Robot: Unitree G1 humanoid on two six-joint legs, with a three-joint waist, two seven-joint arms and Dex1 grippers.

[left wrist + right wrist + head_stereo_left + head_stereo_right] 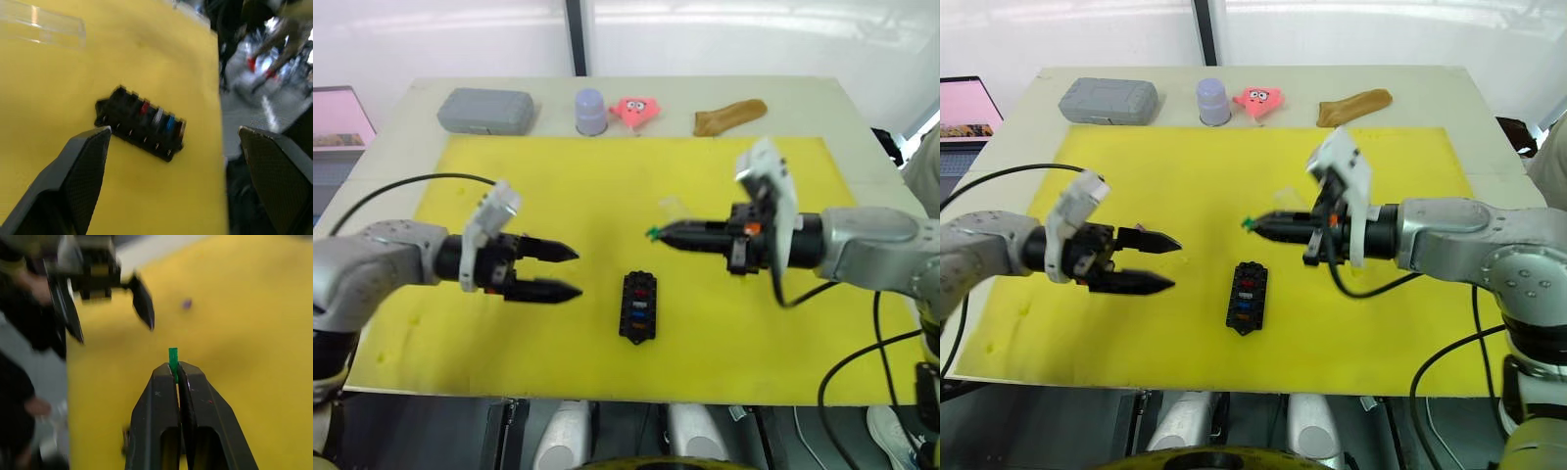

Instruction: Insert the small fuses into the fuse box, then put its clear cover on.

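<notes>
- Head views: the right gripper (658, 233) is pinched together on a green fuse (652, 233), carried above the yellow mat (558, 176) just behind the fuse box (637, 306). My reading is that it holds the fuse by one end so the blades can go down into a slot.
- The left gripper (570, 271) hangs with its fingers apart and nothing between them, to the left of the fuse box and not touching it, probably waiting to steady the box.
- The fuse box lies flat near the mat's front edge; red, grey and blue fuses already sit in its slots, and some slots look empty.
- Along the table's far edge stand a grey case (485, 111), a lilac cup (591, 112), a pink toy (635, 110) and a brown object (730, 116), all apart from the work.
- Left wrist view: the seated fuses (156, 117) sit in a row along the box, with dark slots beyond the red one; the clear cover (41, 30) lies flat on the mat, well apart from the box.
- Right wrist view: the green fuse pokes out beyond the closed fingertips (168, 374); a small purple fuse (186, 304) lies loose on the mat ahead.
</notes>
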